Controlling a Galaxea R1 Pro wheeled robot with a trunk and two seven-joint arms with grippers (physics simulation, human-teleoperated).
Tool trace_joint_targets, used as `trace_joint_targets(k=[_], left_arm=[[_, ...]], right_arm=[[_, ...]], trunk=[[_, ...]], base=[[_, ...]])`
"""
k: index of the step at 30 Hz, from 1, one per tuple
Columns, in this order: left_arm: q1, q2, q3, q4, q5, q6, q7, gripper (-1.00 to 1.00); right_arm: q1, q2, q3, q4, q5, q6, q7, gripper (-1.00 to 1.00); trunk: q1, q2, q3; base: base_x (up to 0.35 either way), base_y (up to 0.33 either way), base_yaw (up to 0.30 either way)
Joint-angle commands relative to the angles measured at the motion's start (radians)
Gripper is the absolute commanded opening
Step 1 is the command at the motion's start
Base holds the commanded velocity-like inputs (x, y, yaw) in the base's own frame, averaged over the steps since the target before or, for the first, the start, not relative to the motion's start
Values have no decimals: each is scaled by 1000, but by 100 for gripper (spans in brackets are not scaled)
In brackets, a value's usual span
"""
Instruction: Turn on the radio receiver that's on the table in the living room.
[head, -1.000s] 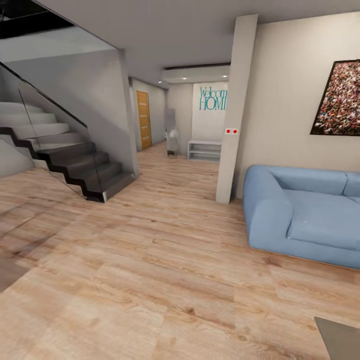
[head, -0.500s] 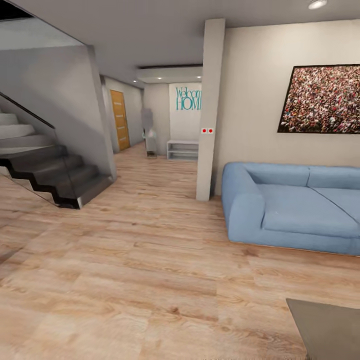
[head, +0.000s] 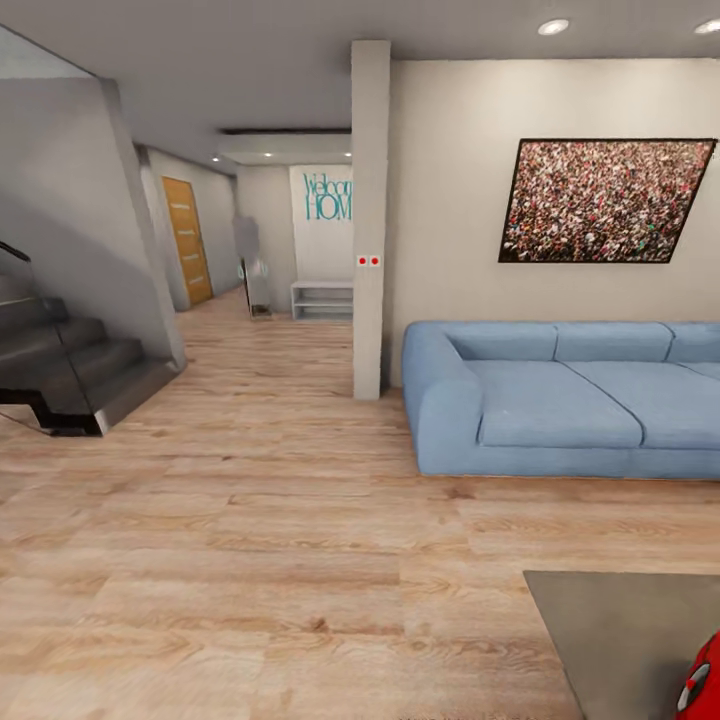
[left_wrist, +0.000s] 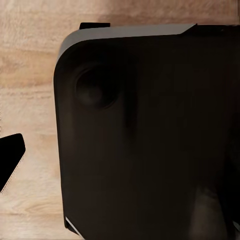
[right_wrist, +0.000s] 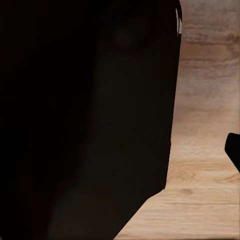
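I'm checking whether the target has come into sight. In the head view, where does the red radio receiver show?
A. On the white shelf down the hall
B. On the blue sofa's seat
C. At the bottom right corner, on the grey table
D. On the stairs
C: a sliver of the red radio receiver sits at the frame's edge on the grey table.

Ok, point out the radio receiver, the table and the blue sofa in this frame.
radio receiver (head: 703, 680): head view, red edge of its case at the frame's corner.
table (head: 620, 630): head view, bare grey top near its corner.
blue sofa (head: 555, 405): head view, left seat cushion.
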Motion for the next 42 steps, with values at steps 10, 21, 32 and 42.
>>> trace_joint_targets(k=[10,21,32,42], left_arm=[[0,0,0,0,0,0,0,100],[0,0,-3,0,2,9,1,100],[0,0,-3,0,2,7,2,100],[0,0,-2,0,2,1,1,100]], right_arm=[[0,0,0,0,0,0,0,100],[0,0,0,0,0,0,0,100],[0,0,0,0,0,0,0,100],[0,0,0,0,0,0,0,100]], trunk=[[0,0,0],[0,0,0],[0,0,0],[0,0,0]], base=[[0,0,-201],[221,0,-9],[282,0,0],[42,0,0]])
